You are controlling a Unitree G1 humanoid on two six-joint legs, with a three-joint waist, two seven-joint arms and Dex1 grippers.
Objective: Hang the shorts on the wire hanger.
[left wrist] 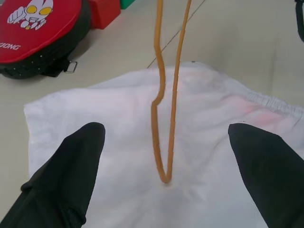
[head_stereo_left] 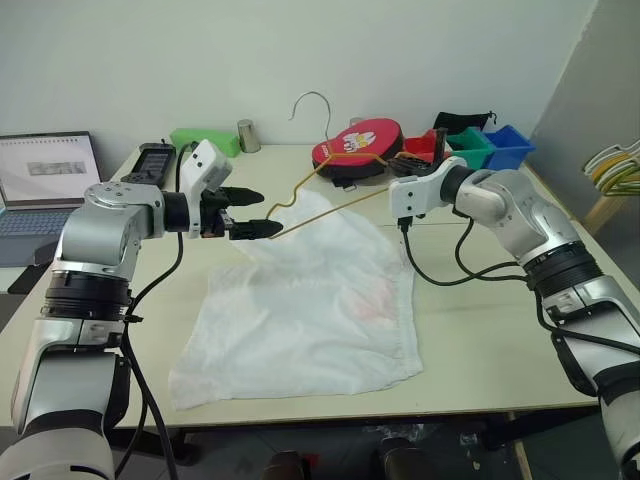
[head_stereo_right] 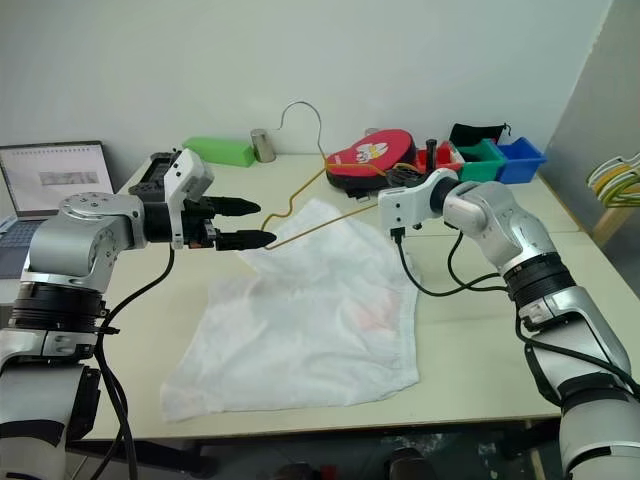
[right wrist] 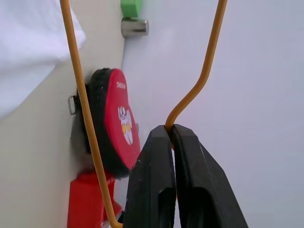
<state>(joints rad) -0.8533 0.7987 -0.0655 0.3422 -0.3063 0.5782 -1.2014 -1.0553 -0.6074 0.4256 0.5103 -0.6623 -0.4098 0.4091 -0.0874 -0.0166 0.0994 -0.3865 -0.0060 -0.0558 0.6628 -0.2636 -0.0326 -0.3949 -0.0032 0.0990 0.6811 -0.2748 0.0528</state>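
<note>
The white shorts (head_stereo_left: 300, 310) lie spread flat on the table, with the gathered waistband (left wrist: 275, 102) and a faint pink mark (head_stereo_left: 375, 305) toward the right. The thin yellow-tan wire hanger (head_stereo_left: 330, 212) hangs in the air above their far edge, hook (head_stereo_left: 312, 98) up. My right gripper (right wrist: 171, 130) is shut on the hanger's wire at one shoulder. My left gripper (head_stereo_left: 266, 212) is open and level at the hanger's other end. That narrow wire tip (left wrist: 164, 176) sits between its two black fingers (left wrist: 80, 161), well above the fabric and not gripped.
A red round case (head_stereo_left: 357, 145) and red, green and blue bins (head_stereo_left: 480, 148) stand at the back right. A green block (head_stereo_left: 205, 138) and a metal cup (head_stereo_left: 247, 135) are at the back. A laptop (head_stereo_left: 45, 185) sits far left, and thicker hangers (head_stereo_left: 615, 165) hang far right.
</note>
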